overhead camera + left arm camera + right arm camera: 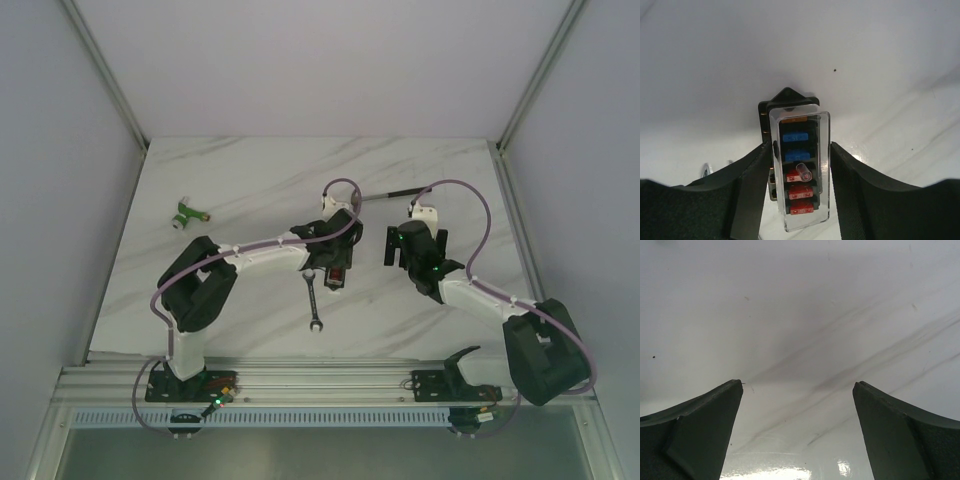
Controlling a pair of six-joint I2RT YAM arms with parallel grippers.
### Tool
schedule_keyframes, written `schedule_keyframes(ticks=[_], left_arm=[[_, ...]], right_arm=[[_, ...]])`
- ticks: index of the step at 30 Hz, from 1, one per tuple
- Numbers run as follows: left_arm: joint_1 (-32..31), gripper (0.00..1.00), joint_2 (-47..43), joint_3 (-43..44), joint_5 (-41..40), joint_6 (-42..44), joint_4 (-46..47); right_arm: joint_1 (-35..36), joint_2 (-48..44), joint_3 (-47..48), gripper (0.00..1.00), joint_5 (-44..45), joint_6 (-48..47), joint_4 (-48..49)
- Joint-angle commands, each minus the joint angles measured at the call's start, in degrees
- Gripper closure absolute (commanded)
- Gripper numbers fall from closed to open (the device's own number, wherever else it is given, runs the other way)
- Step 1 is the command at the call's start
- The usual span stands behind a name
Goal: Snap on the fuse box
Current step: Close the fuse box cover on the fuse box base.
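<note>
- Dark fingers of the left gripper (800,167) filled the bottom of the left wrist view. Its jaws stood 1 on each side of the fuse box (787,100), close against its long sides. Whether they pressed it or stood just clear, I could not tell.
- That box lay on the white, grey-veined table (890,75), black base below and clear cover (801,222) laid over the top. Whether the cover was latched down could not be told.
- Through the cover 6 fuses showed in 1 row: 1 orange fuse (794,120) at the far end, then 2 blue fuses (796,137), then 3 red fuses (801,191) nearest the camera.
- From the top view the fuse box (337,278) sat near the middle of the table under the left gripper (336,268). Only a glimpse of red showed there, and none of the fuse row.
- Only the top view showed the wrench (313,300) clearly, just beside the box towards the arm bases. It also showed the green-and-white connector (187,213), well apart at the far left.
- The right wrist view showed the right gripper (797,385) with its jaws wide apart and nothing between them, over bare table.
- Seen from above, the right gripper (413,245) hung to the right of the fuse box, apart from it.
</note>
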Motion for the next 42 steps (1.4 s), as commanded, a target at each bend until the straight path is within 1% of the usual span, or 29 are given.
schedule_keyframes(ticks=[1, 3, 7, 9, 13, 16, 18, 23, 28, 32, 38, 40, 42], left_arm=[[-0.4, 0.38, 1.2, -0.7, -1.6, -1.5, -2.1], [-0.4, 0.32, 0.5, -0.9, -2.2, -1.7, -2.1], [-0.4, 0.3, -0.2, -1.0, -2.7, -2.0, -2.1], [-0.3, 0.26, -0.5, -0.9, -2.7, -2.2, -1.9], [0.1, 0.24, -2.9, -2.3, -1.3, -2.3, 0.1], [1.4, 0.24, -6.2, -6.4, 2.1, -2.7, 4.4], [2.7, 0.26, -7.9, -8.7, 5.0, -3.0, 6.9], [5.0, 0.35, -9.8, -12.4, 9.5, -3.2, 11.6], [6.6, 0.35, -10.9, -15.2, 12.4, -3.5, 15.1], [6.9, 0.34, -12.4, -16.9, 14.2, -3.2, 17.3], [8.9, 0.42, -13.7, -19.3, 16.1, -3.2, 19.6], [9.6, 0.43, -13.2, -19.5, 17.2, -3.1, 20.2], [10.2, 0.46, -12.3, -19.2, 18.2, -2.9, 20.8]], right_arm=[[-0.3, 0.5, 1.9, 0.0, 0.1, 0.4, 0.4], [-0.2, 0.6, 2.0, 0.0, -0.1, 0.4, 0.4], [-0.2, 0.6, 2.0, 0.0, -0.6, 0.4, 0.4], [-0.3, 0.6, 2.1, 0.0, -1.6, 0.3, 0.5], [-0.2, -0.4, 1.8, 0.02, -7.8, -0.8, 2.3], [-0.2, -0.7, 2.5, 0.05, -14.8, -1.0, 3.4], [-0.2, -0.5, 3.4, 0.07, -19.6, -0.9, 3.9], [-0.2, 0.9, 5.4, 0.11, -28.1, 0.6, 4.7], [-0.1, 3.9, 6.6, 0.14, -33.9, 3.0, 5.7], [-0.1, 6.1, 7.5, 0.2, -38.1, 5.6, 7.0], [-0.1, 10.3, 9.3, 0.31, -43.8, 9.1, 10.5], [-0.1, 12.0, 10.1, 0.37, -44.7, 9.7, 11.0], [-0.1, 13.9, 11.0, 0.41, -45.5, 10.1, 11.3]])
